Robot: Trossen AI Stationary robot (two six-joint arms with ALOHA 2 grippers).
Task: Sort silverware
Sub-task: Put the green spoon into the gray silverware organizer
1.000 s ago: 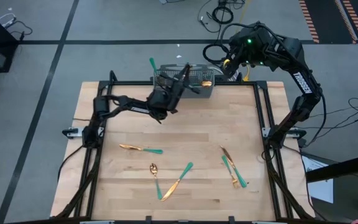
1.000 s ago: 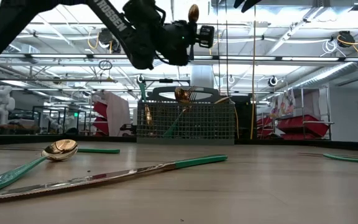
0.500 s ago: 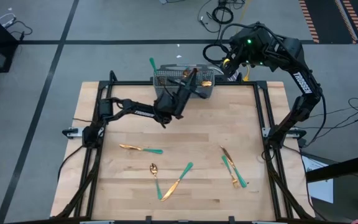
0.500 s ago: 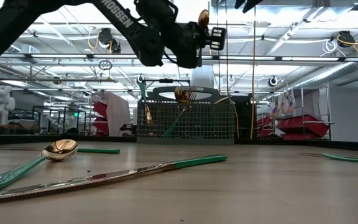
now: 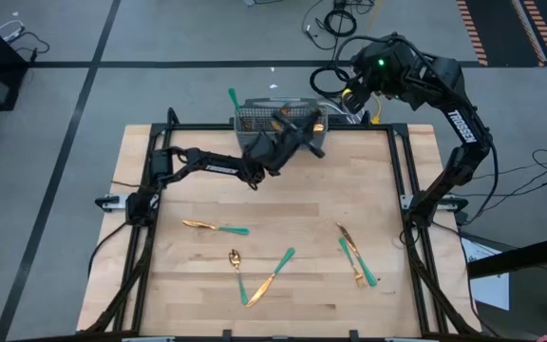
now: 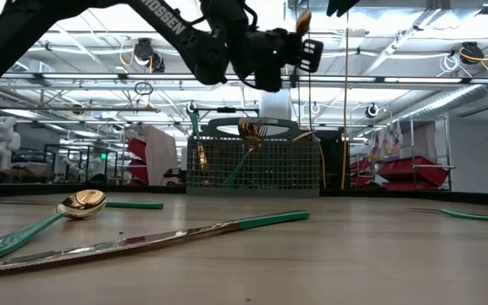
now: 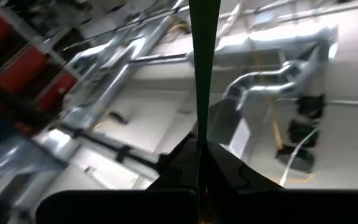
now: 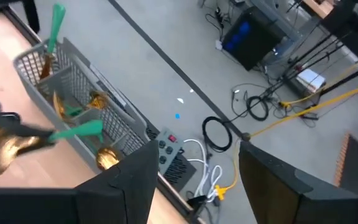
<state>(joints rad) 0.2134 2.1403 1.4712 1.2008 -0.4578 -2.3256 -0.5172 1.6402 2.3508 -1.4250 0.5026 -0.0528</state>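
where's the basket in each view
High view: basket at the table's far edge, centre, partly under the left gripper.
Low view: basket mid-picture, at the back.
Left wrist view: not in it.
Right wrist view: basket at left.
Shared landmark: the teal handle sticking up from it.

You get one camera straight above the table (image 5: 207, 285); one level with its top, close to the cutlery; the right wrist camera and these share the mesh basket (image 6: 252, 165).
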